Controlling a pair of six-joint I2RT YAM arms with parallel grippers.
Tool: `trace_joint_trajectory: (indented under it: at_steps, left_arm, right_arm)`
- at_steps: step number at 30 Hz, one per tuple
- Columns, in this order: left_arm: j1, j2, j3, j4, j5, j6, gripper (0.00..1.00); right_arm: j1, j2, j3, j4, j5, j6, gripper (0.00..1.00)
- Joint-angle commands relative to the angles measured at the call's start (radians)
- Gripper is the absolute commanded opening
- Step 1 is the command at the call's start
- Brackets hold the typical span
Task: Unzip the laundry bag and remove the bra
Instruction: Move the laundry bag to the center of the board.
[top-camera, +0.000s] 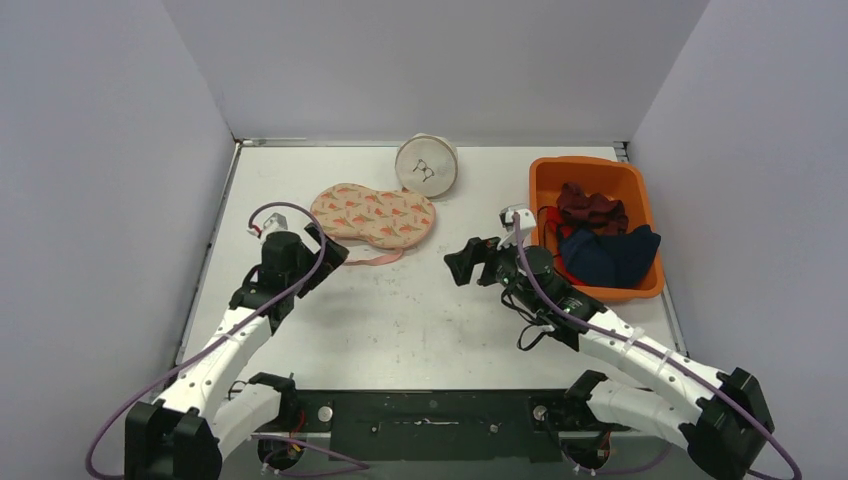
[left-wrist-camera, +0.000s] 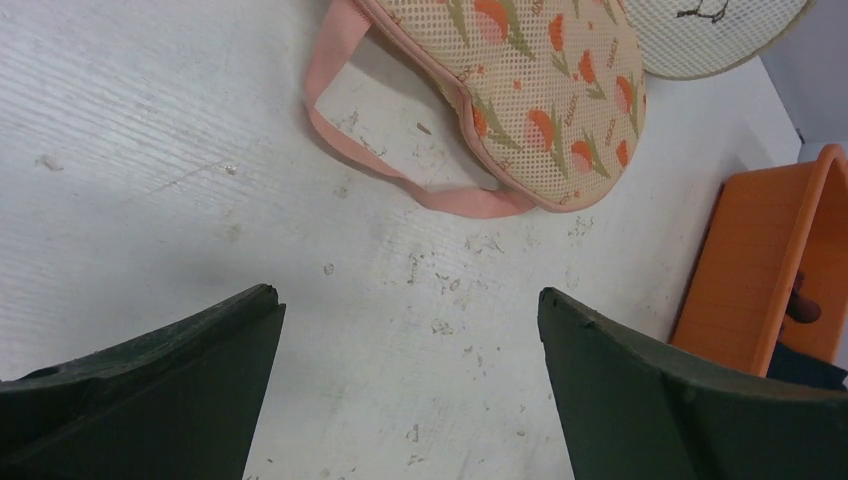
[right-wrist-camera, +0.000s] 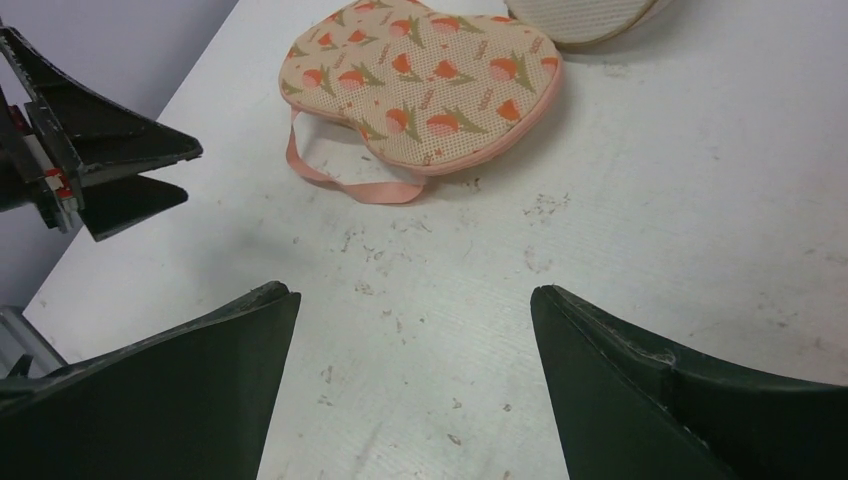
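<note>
My left gripper stands with its jaws spread wide and nothing between them, low over the white table, just on the near left of the laundry bag. My right gripper is also wide and empty, on the near right of the bag and pointed toward it, with bare tabletop between us.

The laundry bag, a peanut-shaped mesh pouch printed with orange flowers and edged in pink, lies flat on the far middle of the table. Its pink strap loops out on the side nearest me and rests on the table. Neither gripper touches bag or strap. The bra is hidden by the mesh, and I cannot make out the zip's pull.

From my left wrist, the laundry bag fills the upper frame, and the strap curls just beyond my fingertips. From my right wrist, the bag sits ahead and the left gripper shows at the left edge.

A round white mesh bag stands just behind the laundry bag, touching or nearly so. An orange bin at far right holds dark red and navy clothes.
</note>
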Motion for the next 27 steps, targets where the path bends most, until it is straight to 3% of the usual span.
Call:
trace_joint_trajectory:
  at_steps: [1,7,11,16,23,27]
  left_arm:
    - [0.035,0.074,-0.037,0.217,0.079,-0.159,0.98]
    - [0.03,0.05,-0.077,0.251,0.048,-0.209,0.95]
    - [0.029,-0.034,-0.104,0.18,0.027,-0.2,0.95]
    - [0.047,-0.141,-0.065,-0.02,-0.031,-0.111,0.97]
    - [0.054,-0.28,-0.126,-0.055,0.059,-0.11,0.97]
    - [0.054,-0.318,-0.162,-0.032,0.121,-0.116,0.97]
  right_arm:
    - [0.014,0.06,-0.033,0.166,0.014,0.104,0.9]
    - [0.002,0.244,0.002,0.282,0.05,0.301,0.9]
    - [-0.035,0.424,0.083,0.332,0.029,0.414,0.93]
    - [-0.078,0.603,0.16,0.423,-0.016,0.477,0.98]
    - [-0.15,0.83,0.269,0.498,-0.092,0.525,0.92]
    - [-0.16,0.92,0.348,0.505,-0.122,0.518,0.83]
